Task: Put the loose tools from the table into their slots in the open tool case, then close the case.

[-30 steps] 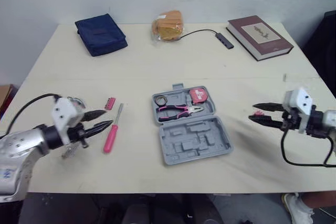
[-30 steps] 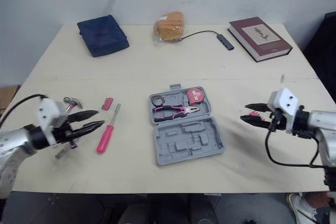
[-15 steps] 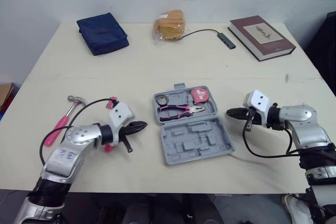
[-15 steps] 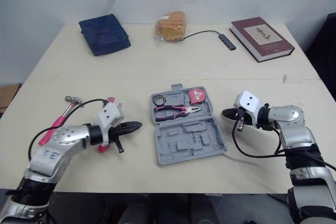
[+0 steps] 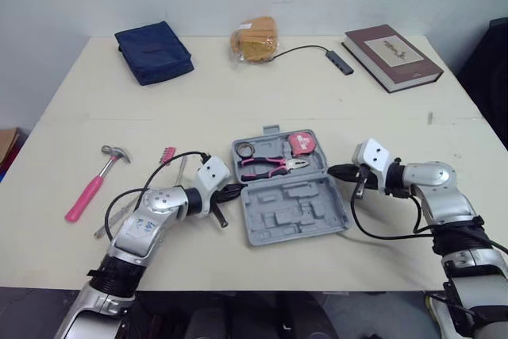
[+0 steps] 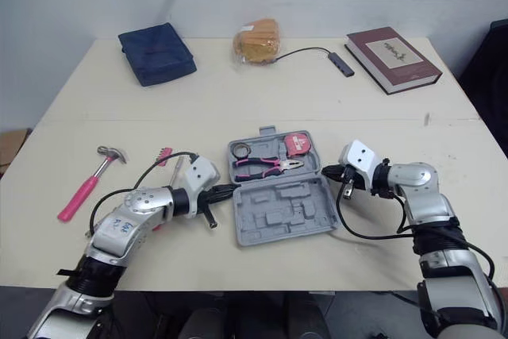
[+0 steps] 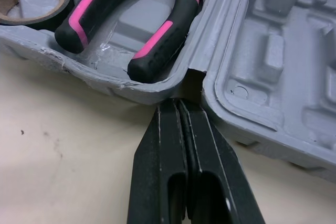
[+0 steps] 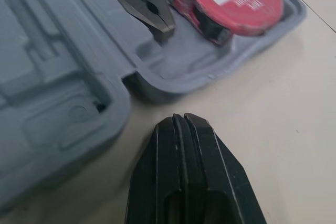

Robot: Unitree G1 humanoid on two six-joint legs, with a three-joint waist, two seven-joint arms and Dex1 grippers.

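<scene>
The grey tool case [image 5: 295,210] lies open mid-table, holding pink-handled pliers [image 5: 270,166], a red tape measure [image 5: 302,144] and a tape roll [image 5: 244,149]. My left gripper [image 5: 236,189] is shut and empty, its tip [image 7: 178,104] against the case's left side at the hinge. Shut as well with nothing in it, my right gripper [image 5: 333,171] points at the case's right side by the hinge [image 8: 181,120]. A pink hammer [image 5: 94,182] lies loose at the far left. The red bit holder [image 5: 167,154] and the screwdriver [image 5: 179,169] lie left of the case, the screwdriver partly behind my left arm.
Along the table's back edge lie a navy pouch [image 5: 152,52], a bag of bread [image 5: 254,39], a cabled hub [image 5: 340,61] and a brown book [image 5: 392,55]. Bare tabletop runs between the case and those items.
Both arms have swung inward from the table's sides to the two ends of the case's hinge. Both grippers, open a second ago, have shut. The hammer now shows clear to the left of the left arm.
</scene>
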